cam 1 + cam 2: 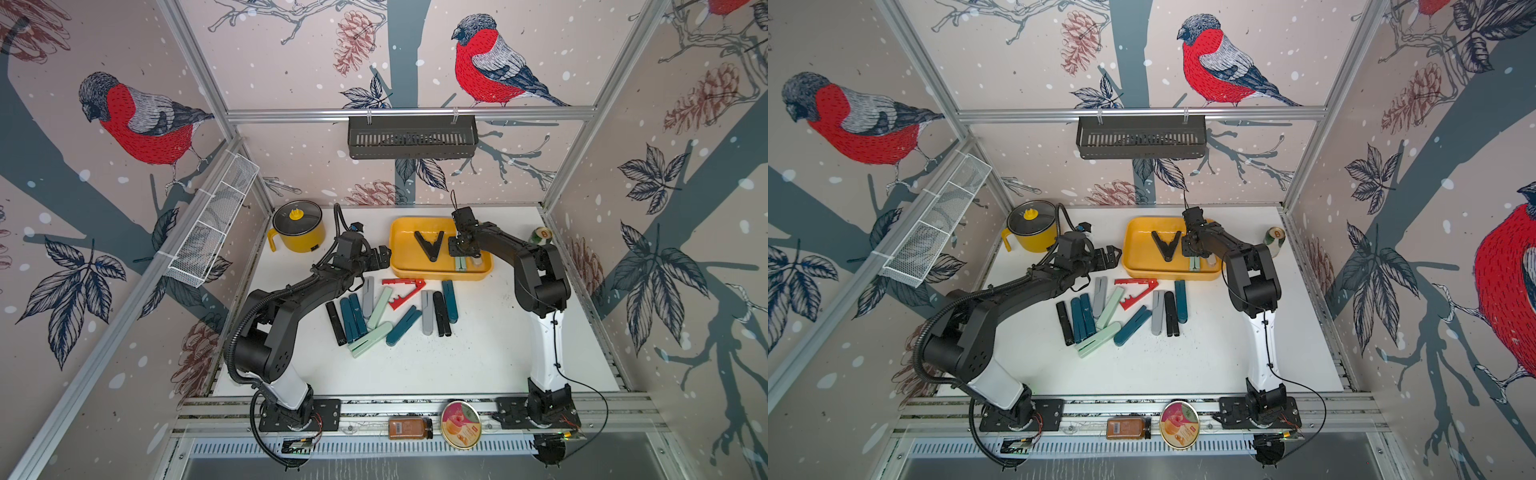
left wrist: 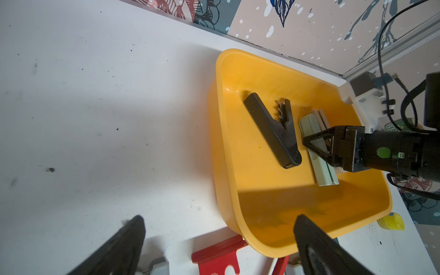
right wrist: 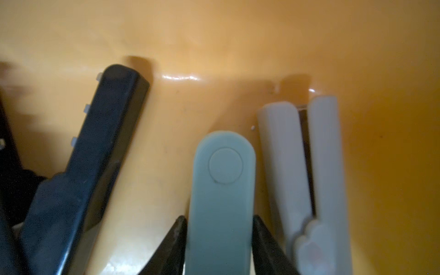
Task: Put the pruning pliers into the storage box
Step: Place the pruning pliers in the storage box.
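Observation:
The yellow storage box (image 1: 440,274) (image 1: 1167,275) (image 2: 219,119) stands at the table's back middle. Inside it lie a black pruning pliers spread in a V (image 1: 430,245) (image 2: 273,133) (image 3: 83,178), a mint one (image 2: 326,173) (image 3: 223,178) and a beige one (image 3: 297,154). My right gripper (image 3: 220,221) (image 1: 460,254) reaches down into the box, its fingertips opening on both sides of the mint pliers, which lies on the box floor. My left gripper (image 2: 219,219) (image 1: 384,253) hangs open and empty at the box's left edge. A red V pliers (image 1: 405,291) and several closed ones (image 1: 374,316) lie in front of the box.
A yellow lidded pot (image 1: 297,226) stands at the back left, a green can (image 1: 540,237) at the back right. A black slotted rack (image 1: 411,137) hangs on the back wall, a white mesh basket (image 1: 212,224) on the left wall. A jar (image 1: 409,428) and a tin (image 1: 460,424) sit on the front rail.

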Controlling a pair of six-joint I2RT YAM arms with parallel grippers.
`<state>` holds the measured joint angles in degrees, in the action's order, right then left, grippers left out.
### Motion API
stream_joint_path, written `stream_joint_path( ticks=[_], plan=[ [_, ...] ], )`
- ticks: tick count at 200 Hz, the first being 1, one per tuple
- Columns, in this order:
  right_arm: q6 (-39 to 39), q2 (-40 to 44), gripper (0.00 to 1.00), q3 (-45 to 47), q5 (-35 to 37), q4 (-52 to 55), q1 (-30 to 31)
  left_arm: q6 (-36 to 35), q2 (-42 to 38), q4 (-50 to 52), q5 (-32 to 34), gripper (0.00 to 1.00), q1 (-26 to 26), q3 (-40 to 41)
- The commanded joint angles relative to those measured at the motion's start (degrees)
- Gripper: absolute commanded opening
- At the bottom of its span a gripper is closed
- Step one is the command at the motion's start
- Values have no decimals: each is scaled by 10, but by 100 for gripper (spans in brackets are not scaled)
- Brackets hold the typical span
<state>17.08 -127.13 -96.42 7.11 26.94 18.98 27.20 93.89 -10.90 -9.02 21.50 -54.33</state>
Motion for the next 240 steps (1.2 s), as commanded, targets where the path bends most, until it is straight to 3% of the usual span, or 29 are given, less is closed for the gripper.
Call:
stream_joint_path(
  ticks=[1, 22, 84, 153, 240],
  plan=[
    [15, 14, 49, -7, 17, 7, 1, 4, -3, -3, -2, 98, -1, 1],
    [20, 37, 54, -6, 23, 8, 5, 3, -4, -4, -2, 98, -1, 1],
    [43, 87, 55, 29, -2, -18, 36, 4, -5, -6, -4, 98, -1, 5],
    [69, 44, 55, 29, -44, -31, 46, 2, -17, -5, 1, 98, -4, 15],
    [74, 10, 57, 15, -19, -26, 32, 0, -24, -4, -1, 98, -10, 19]
  ],
)
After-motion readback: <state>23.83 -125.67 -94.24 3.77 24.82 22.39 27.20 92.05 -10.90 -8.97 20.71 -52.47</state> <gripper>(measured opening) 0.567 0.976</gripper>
